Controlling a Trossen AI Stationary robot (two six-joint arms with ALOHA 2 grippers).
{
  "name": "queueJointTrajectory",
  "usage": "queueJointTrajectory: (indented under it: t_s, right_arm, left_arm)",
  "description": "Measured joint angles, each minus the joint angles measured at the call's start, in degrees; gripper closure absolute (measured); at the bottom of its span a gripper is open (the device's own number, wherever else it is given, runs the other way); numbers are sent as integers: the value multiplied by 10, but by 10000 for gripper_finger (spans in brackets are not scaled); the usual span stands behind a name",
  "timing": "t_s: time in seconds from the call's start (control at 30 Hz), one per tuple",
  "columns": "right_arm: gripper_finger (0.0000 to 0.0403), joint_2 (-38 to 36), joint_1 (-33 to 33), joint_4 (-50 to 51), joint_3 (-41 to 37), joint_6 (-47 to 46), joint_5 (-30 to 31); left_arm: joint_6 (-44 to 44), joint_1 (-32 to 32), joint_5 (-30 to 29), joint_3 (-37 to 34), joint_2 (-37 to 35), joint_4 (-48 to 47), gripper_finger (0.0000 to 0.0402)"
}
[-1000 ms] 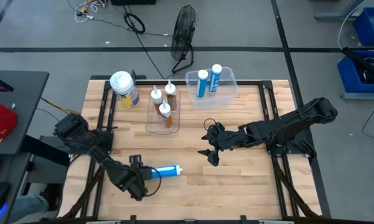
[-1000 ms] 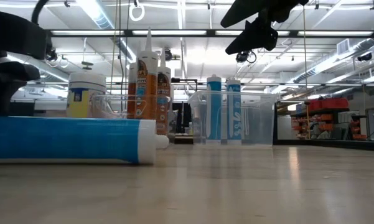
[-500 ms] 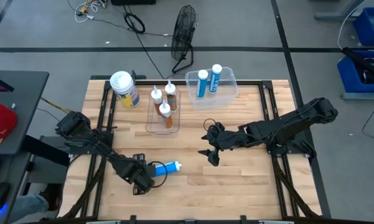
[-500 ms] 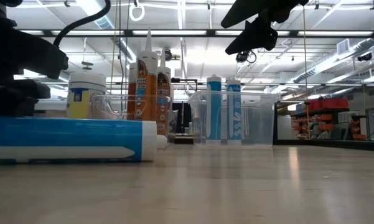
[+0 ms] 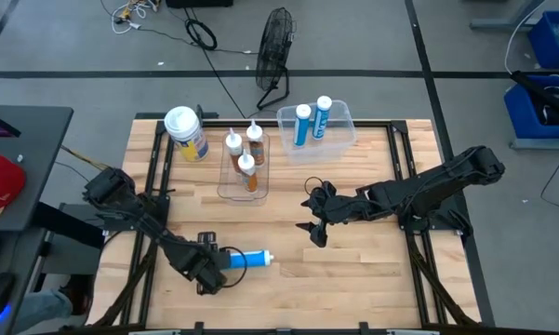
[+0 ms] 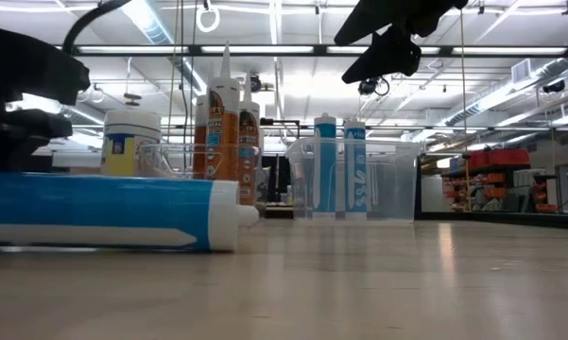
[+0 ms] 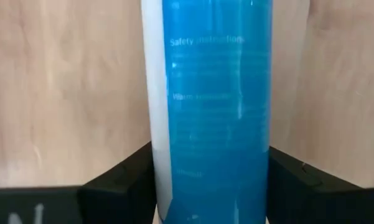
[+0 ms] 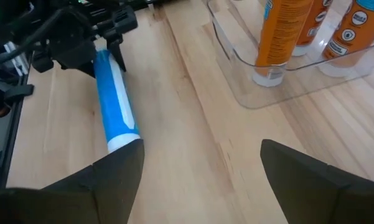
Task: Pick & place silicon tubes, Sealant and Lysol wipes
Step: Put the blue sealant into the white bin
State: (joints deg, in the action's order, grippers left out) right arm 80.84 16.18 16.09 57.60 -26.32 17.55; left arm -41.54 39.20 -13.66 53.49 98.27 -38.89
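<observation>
The left gripper, lower left of the high view, held the blue tube reading "Safety instructions" between its fingers. The right gripper, centre, hung with fingers wide.

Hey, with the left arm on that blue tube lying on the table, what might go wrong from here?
1. The left end effector straddles the blue tube at its back end, so once lifted the long free end may sag or slip out.
2. The tube is round and lies on bare wood; a nudge might roll it away.
3. The right end effector hovers open nearby and may crowd the route toward the clear bin.
</observation>
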Motion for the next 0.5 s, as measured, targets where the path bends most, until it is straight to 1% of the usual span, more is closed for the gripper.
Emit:
queueJointTrajectory:
  t_s: [0.07, 0.17, 0.23, 0.37, 0.5]
  right_arm:
    - [76, 0, 1, 7, 0, 1, 0]
    - [76, 0, 1, 19, 0, 1, -5]
    - [76, 0, 1, 24, 0, 1, -6]
    - [76, -2, 2, 38, 0, 0, -6]
    - [76, -14, 12, 89, 1, -20, -6]
  left_arm:
    - [2, 1, -20, 7, 0, -7, 182]
    - [4, 2, -75, 20, -1, -14, 182]
    - [2, 1, -97, 26, -3, -23, 182]
    - [2, 6, -98, 32, -3, -40, 182]
    - [-13, 11, -117, 32, -3, -47, 182]
